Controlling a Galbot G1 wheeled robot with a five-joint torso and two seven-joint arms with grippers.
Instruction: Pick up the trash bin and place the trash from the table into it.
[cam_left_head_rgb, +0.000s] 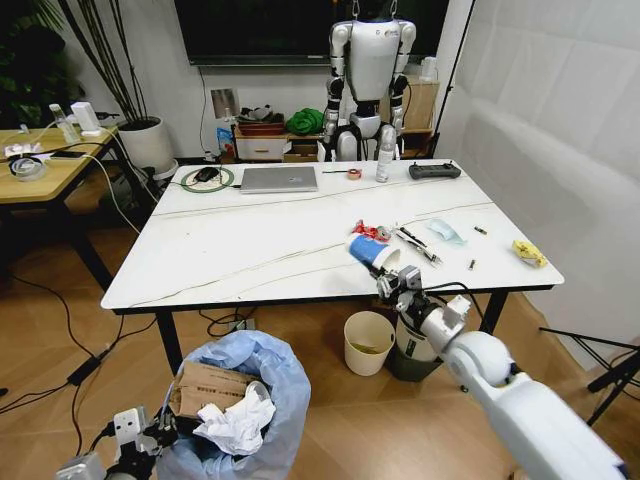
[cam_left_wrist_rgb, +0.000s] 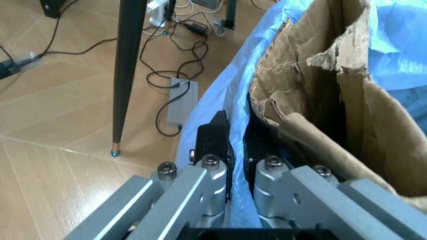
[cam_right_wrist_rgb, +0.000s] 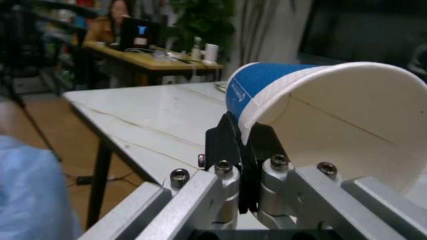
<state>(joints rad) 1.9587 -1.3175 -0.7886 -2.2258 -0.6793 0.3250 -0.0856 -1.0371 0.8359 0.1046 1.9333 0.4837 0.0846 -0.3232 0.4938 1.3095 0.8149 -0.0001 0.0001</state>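
Left gripper: lower left of the head view, fingers pinched on the trash bin's bag rim.
Trash bin: bottom left-centre, off the table's near edge; cardboard box and crumpled tissues lie inside. The thin bag likely slips and tears; the rim is the firmer hold.
Table: centre of frame.
Blue paper cup: right of centre, tilted above the near edge. Light, easily crushed; wall near the lip suits.
Right gripper: just below the cup, clamped across its rim wall.
Remaining trash: red wrapper, light-blue mask, yellow scrap, right side of the table.
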